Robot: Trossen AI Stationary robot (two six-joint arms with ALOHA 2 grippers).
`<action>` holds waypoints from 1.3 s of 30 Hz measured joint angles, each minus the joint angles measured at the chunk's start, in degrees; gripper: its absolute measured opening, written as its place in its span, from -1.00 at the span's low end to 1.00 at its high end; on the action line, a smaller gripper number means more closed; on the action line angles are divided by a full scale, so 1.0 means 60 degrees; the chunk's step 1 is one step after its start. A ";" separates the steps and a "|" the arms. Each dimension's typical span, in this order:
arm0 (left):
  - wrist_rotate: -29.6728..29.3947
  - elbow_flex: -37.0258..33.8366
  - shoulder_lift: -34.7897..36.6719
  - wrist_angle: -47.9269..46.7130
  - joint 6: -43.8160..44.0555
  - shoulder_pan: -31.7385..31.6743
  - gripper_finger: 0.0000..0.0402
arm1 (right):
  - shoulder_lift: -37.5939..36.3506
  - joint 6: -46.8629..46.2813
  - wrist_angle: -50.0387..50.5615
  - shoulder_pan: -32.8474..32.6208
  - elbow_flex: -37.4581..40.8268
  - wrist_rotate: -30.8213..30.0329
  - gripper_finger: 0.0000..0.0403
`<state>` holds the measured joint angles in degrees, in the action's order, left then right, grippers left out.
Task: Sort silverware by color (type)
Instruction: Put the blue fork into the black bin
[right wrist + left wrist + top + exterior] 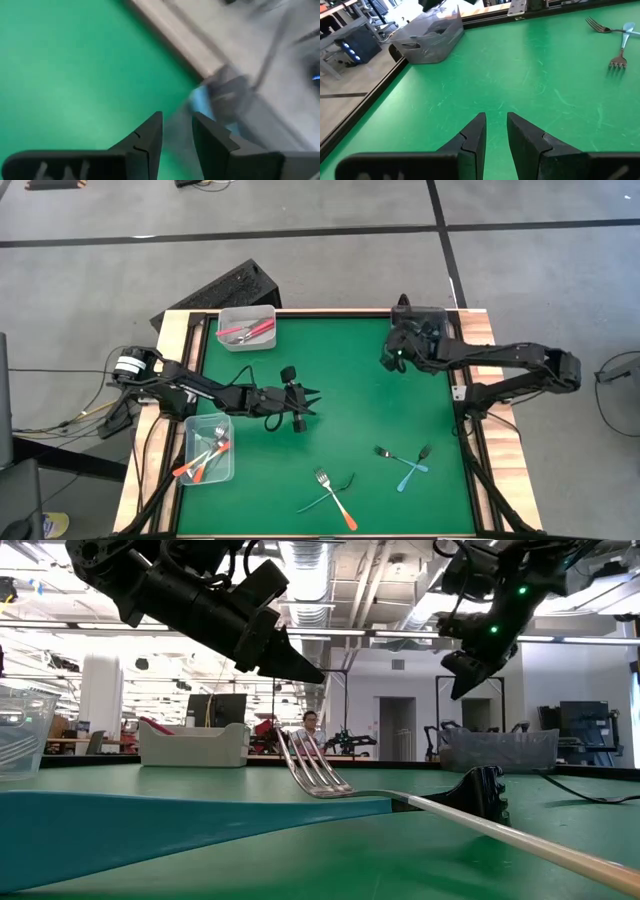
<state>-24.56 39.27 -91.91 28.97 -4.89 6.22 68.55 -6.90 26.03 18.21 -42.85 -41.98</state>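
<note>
Four utensils (337,496) loose on the green table (340,350), light, stiff, slick; best pinched mid-handle. Left gripper (308,402) mid-table, right gripper (392,356) by far bin (435,315): both slightly parted, empty.

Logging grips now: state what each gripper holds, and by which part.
Nothing is held. The left gripper hangs empty over bare green mat; the right gripper, jaws apart, is empty by the corner bin.

Overhead view looks straight down; low view skims the same green table (350,410) (wrist cameras hover close)
</note>
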 joint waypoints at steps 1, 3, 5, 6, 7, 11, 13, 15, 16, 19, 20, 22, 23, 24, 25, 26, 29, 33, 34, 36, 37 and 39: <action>0.0000 0.0000 0.0002 0.0000 0.0000 0.0000 -0.67 | -0.0003 -0.0242 0.0127 -0.0126 0.0000 0.0257 -0.35; 0.0000 0.0000 -0.0001 -0.0004 0.0027 0.0000 -0.67 | -0.0003 -0.0845 0.0485 -0.0391 0.0000 0.1066 -0.36; 0.0031 0.0000 -0.0001 -0.0004 0.0033 0.0000 -0.67 | -0.0003 -0.1527 0.0881 -0.0694 0.0000 0.2081 -0.36; 0.0059 0.0000 -0.0001 -0.0002 0.0033 0.0000 -0.67 | -0.0003 -0.1836 0.1096 -0.0886 0.0000 0.2585 -0.36; 0.0123 0.0000 -0.0001 -0.0003 0.0029 0.0000 -0.67 | -0.0003 -0.2149 0.1296 -0.1111 0.0000 0.3047 -0.36; 0.0229 0.0000 -0.0001 0.0000 0.0000 0.0000 -0.67 | 0.0001 -0.3348 0.1732 -0.2330 0.0000 0.4096 -0.36; 0.0223 0.0000 -0.0001 0.0000 0.0001 0.0000 -0.67 | 0.0001 -0.3964 0.1713 -0.3088 0.0000 0.4157 -0.36; 0.0219 0.0000 -0.0001 0.0003 0.0000 0.0000 -0.67 | 0.0008 -0.4575 0.1702 -0.3840 0.0000 0.4160 -0.36; 0.0219 0.0000 -0.0001 0.0002 0.0000 0.0000 -0.67 | 0.0033 -0.4876 0.1696 -0.4208 0.0000 0.4159 -0.36; 0.0215 0.0000 -0.0001 0.0004 0.0021 0.0000 -0.67 | 0.0265 -0.5628 0.1703 -0.5288 0.0000 0.4080 -0.36; 0.0211 0.0000 -0.0001 0.0004 0.0066 0.0000 -0.67 | 0.0389 -0.5743 0.1694 -0.5650 0.0000 0.4077 -0.36; 0.0211 0.0000 -0.0001 0.0007 0.0213 0.0000 -0.67 | 0.0726 -0.5780 0.1602 -0.6335 0.0000 0.4073 -0.36; 0.0208 -0.0003 -0.0001 0.0025 0.0264 0.0000 -0.67 | 0.0938 -0.5783 0.1593 -0.6670 0.0000 0.4073 -0.36; 0.0208 -0.0004 -0.0005 0.0056 0.0298 0.0000 -0.67 | 0.1177 -0.5811 0.1573 -0.6983 0.0000 0.4077 -0.36; 0.0208 -0.0004 -0.0005 0.0076 0.0358 0.0000 -0.67 | 0.1422 -0.5871 0.1501 -0.7240 0.0000 0.4084 -0.36; 0.0206 -0.0004 -0.0005 0.0084 0.0417 0.0000 -0.67 | 0.1655 -0.5944 0.1390 -0.7460 0.0000 0.4097 -0.35; 0.0204 -0.0004 -0.0005 0.0091 0.0558 0.0000 -0.67 | 0.2322 -0.6366 0.1292 -0.7937 -0.0081 0.4157 -0.31; 0.0198 -0.0004 -0.0005 0.0192 0.0675 -0.0007 -0.67 | 0.2897 -0.6825 0.1302 -0.8388 -0.0398 0.4352 -0.18; 0.0197 -0.0004 -0.0005 0.0218 0.0678 -0.0011 -0.67 | 0.2971 -0.6869 0.1263 -0.8500 -0.0476 0.4507 -0.14; 0.0196 -0.0004 -0.0005 0.0267 0.0678 -0.0008 -0.67 | 0.3077 -0.6887 0.1219 -0.8775 -0.0595 0.4974 -0.08; 0.0196 -0.0004 -0.0005 0.0267 0.0681 -0.0008 -0.67 | 0.3120 -0.6892 0.1182 -0.8918 -0.0617 0.5126 -0.05; 0.0193 -0.0004 -0.0005 0.0277 0.0681 -0.0011 -0.67 | 0.3170 -0.6908 0.1149 -0.9196 -0.0616 0.5310 -0.02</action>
<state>-23.40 39.24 -91.94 30.63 -0.80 6.15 87.57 -48.35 32.92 -36.96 -46.54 -10.12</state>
